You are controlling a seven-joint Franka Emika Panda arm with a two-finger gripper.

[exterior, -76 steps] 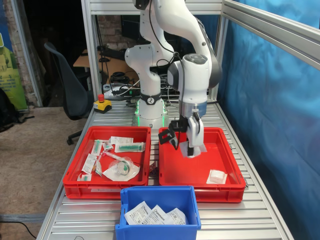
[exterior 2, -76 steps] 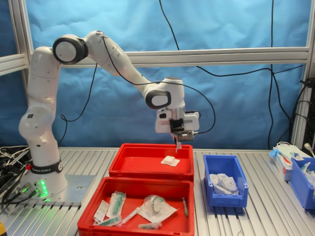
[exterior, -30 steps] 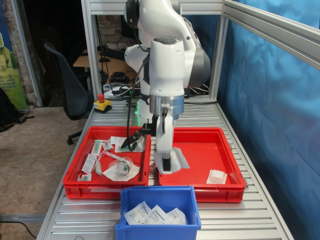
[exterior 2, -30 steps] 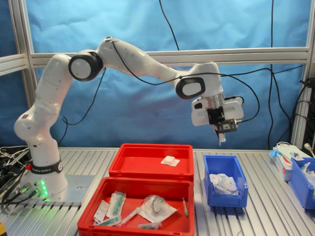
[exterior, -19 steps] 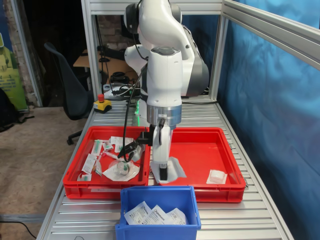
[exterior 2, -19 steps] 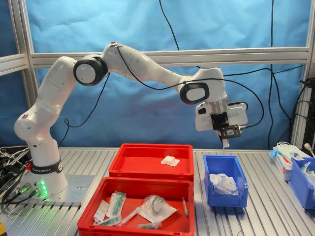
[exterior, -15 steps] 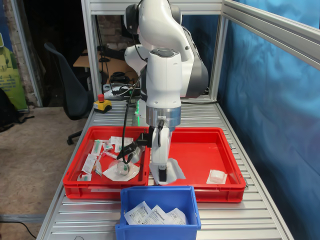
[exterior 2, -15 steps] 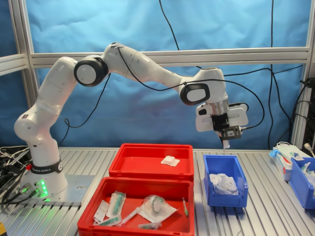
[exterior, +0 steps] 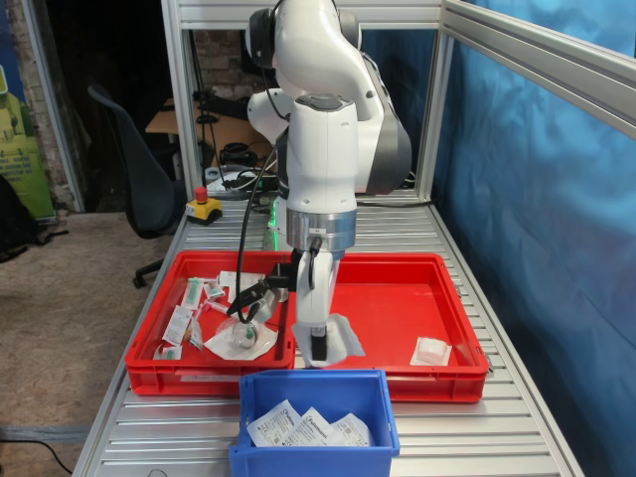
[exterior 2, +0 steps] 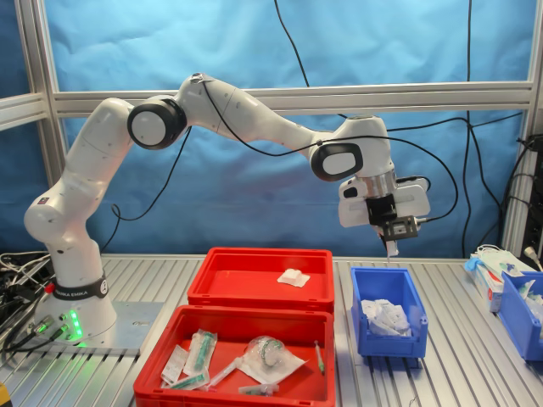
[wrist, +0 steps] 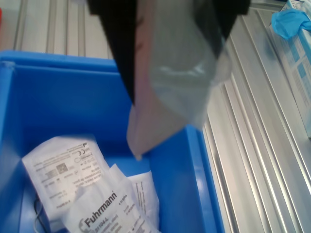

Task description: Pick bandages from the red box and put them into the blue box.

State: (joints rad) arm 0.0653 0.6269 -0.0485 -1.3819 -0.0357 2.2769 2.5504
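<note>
My gripper (exterior: 320,343) is shut on a white bandage packet (exterior: 339,337) and holds it hanging just above the far end of the blue box (exterior: 314,463). In the second exterior view the gripper (exterior 2: 390,241) hovers above the blue box (exterior 2: 389,343). In the wrist view the packet (wrist: 175,82) hangs from the gripper (wrist: 175,24) over the box's wall (wrist: 73,92). Several bandages (exterior: 308,427) lie inside the box, also shown in the wrist view (wrist: 82,194). One bandage (exterior: 431,350) lies in the red box (exterior: 397,298), seen in the second exterior view too (exterior 2: 293,277).
A second red tray (exterior: 149,370) with syringe packs and tubing (exterior: 238,333) stands beside the red box. A red emergency button (exterior: 203,203) sits behind it. Another blue bin (exterior 2: 519,315) and a glove box (exterior 2: 490,268) stand at the second exterior view's right. Aluminium posts frame the table.
The arm carried the bandage packet from over the red box across to above the blue box. In the last half second it shifted only slightly.
</note>
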